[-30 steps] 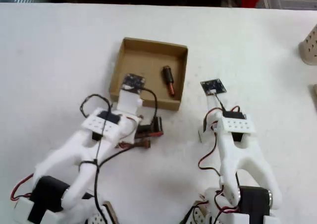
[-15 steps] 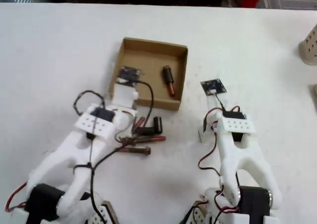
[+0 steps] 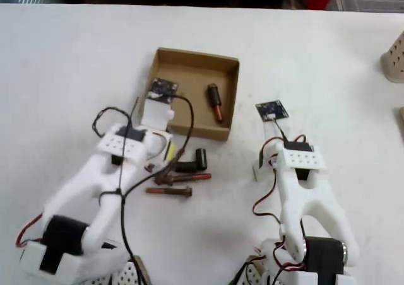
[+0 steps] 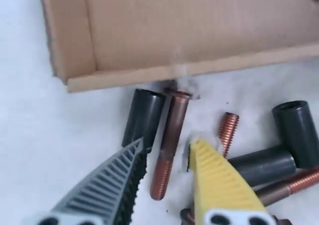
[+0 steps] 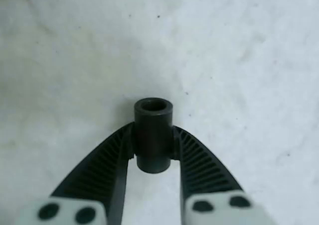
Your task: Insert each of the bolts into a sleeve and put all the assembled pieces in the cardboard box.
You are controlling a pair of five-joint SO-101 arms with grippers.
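White and faintly scuffed, the desk (image 3: 76, 64) carries a shallow cardboard box (image 3: 189, 83) at about 11 o'clock from its centre in the high view. One assembled piece (image 3: 215, 102), a bolt seated in a dark sleeve, lies inside near the box's 3 o'clock wall. Just outside the 6 o'clock wall is a loose cluster of parts, and the left gripper (image 4: 167, 150) hangs over it with its grey and yellow fingers apart. They stand on either side of the threaded end of a copper bolt (image 4: 170, 135) whose head lies close to the box wall. I cannot tell whether the fingers touch it. A long black sleeve (image 4: 143, 116) lies right alongside that bolt. On the yellow finger's side are a short threaded bolt (image 4: 228, 130), a lying sleeve (image 4: 261, 160) and a stubby sleeve (image 4: 298, 133). At roughly 4 o'clock from the box, well apart from the cluster, the right gripper (image 5: 152, 150) is clamped on a small black sleeve (image 5: 152, 133). Its open bore points away from the wrist, above bare desk.
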